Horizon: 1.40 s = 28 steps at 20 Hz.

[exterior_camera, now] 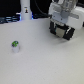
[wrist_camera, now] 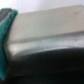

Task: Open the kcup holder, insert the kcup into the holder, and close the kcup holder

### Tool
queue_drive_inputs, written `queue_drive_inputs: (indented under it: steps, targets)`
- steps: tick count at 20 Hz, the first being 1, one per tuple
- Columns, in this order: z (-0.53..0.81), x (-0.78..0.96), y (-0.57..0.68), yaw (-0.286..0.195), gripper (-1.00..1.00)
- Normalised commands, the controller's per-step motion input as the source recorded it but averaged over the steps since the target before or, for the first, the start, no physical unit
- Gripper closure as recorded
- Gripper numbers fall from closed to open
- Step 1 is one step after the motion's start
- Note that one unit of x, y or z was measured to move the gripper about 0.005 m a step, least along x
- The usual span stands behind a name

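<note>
while no writing reads, kcup [exterior_camera: 15, 47] upright

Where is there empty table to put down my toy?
The white table is bare between the small green-topped white pod and the gripper, and across the near side. The far edge is crowded by the white bottle-like post.

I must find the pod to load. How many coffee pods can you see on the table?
1. A small pod with a green top stands on the white table at the exterior view's left. The gripper could hide others.
</note>
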Motion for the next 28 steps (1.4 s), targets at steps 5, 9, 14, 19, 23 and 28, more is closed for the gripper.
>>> queue_drive_inputs:
  steps: [5,9,14,19,23,28]
  targets:
    - [0.24,0.94,-0.31,-0.096,1.00]
    - [0.06,0.38,-0.31,0.001,1.00]
    - [0.06,0.46,-0.41,0.000,1.00]
    - [0.09,0.56,-0.39,-0.009,1.00]
    - [0.08,0.49,-0.38,-0.009,1.00]
    - [0.10,0.58,-0.40,-0.007,1.00]
